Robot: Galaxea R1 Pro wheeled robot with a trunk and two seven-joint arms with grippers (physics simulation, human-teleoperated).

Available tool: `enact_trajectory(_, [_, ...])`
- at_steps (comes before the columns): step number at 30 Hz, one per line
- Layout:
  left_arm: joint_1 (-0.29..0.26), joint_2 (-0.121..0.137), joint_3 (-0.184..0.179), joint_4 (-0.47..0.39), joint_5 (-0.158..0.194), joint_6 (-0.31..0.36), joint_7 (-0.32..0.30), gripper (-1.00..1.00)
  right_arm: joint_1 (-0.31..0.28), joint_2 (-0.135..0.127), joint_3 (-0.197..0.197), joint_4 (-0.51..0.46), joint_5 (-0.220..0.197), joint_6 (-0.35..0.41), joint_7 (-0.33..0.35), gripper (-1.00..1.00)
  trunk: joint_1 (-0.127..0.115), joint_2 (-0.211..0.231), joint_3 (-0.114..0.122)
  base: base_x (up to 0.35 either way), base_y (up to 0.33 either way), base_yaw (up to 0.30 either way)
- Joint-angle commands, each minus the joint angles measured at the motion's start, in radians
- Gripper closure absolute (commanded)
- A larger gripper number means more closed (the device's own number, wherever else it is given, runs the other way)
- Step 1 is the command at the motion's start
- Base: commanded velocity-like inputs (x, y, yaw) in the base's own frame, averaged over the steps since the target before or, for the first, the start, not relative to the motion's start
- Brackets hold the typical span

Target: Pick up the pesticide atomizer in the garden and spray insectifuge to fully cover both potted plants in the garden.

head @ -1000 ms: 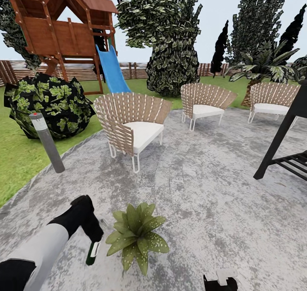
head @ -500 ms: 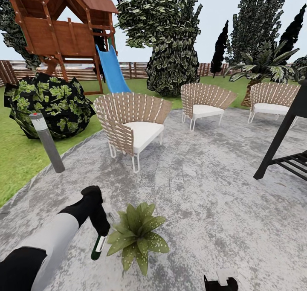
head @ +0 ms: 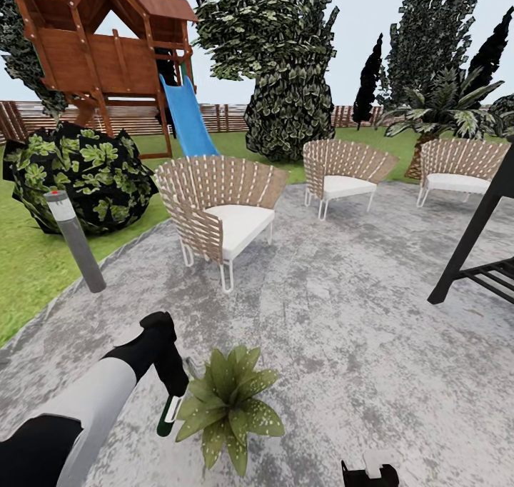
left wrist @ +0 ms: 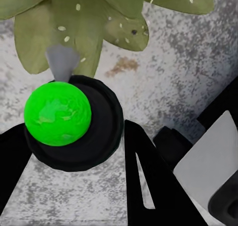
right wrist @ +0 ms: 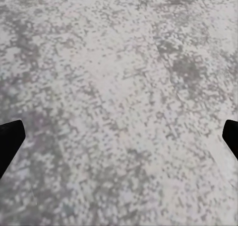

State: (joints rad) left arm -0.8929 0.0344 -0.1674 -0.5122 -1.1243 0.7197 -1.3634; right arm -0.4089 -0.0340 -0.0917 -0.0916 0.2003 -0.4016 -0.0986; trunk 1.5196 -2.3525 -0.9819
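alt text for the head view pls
The left gripper holds the pesticide atomizer right beside a small potted plant on a grey paved patio. Behind stand three slatted chairs, a lawn, a leafy shrub, a wooden playset with a blue slide and tall trees.

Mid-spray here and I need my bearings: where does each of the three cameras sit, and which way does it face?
Head view: high, facing forward-down over the grey patio; left arm holding the dark green atomizer beside the spotted-leaf potted plant.
Left wrist view: along the left gripper, down onto atomizer and plant.
Right wrist view: straight down at paving, dark fingertips at edges.
Head and left wrist views share atomizer and plant.
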Motion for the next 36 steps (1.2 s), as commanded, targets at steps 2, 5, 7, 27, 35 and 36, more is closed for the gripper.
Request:
enact_trajectory(2, [0.002, 0.001, -0.005, -0.001, -0.003, 0.005, -0.002, 1.00, -0.001, 0.000, -0.008, 0.001, 0.011, -0.003, -0.003, -1.00, 0.000, 0.000, -0.001, 0.014, 0.000, 0.000])
enact_trajectory(5, [0.005, 0.017, -0.008, 0.010, -0.006, 0.003, -0.002, 1.00, -0.001, 0.000, -0.008, 0.001, 0.010, -0.003, -0.002, -1.00, 0.000, 0.000, -0.001, 0.003, 0.000, 0.000])
enact_trajectory(7, [0.020, 0.044, -0.008, 0.014, -0.011, 0.001, -0.002, 1.00, -0.001, 0.000, -0.008, 0.001, 0.010, -0.003, -0.002, -1.00, 0.000, 0.000, -0.001, 0.000, 0.000, 0.000])
enact_trajectory(27, [0.038, 0.043, 0.002, 0.015, -0.012, 0.004, 0.006, 1.00, -0.001, 0.002, -0.008, -0.001, 0.008, -0.003, -0.002, -1.00, 0.000, 0.000, -0.001, 0.000, 0.022, -0.006])
enact_trajectory(35, [0.038, 0.044, 0.000, 0.010, -0.011, 0.004, 0.007, 1.00, -0.001, 0.003, -0.008, 0.000, 0.008, -0.003, -0.001, -1.00, 0.000, 0.000, 0.001, -0.071, 0.208, -0.271])
enact_trajectory(36, [0.038, 0.042, 0.000, 0.007, -0.011, 0.004, 0.007, 1.00, -0.001, 0.003, -0.008, 0.000, 0.008, -0.003, -0.001, -1.00, 0.000, 0.000, 0.002, -0.016, 0.020, -0.296])
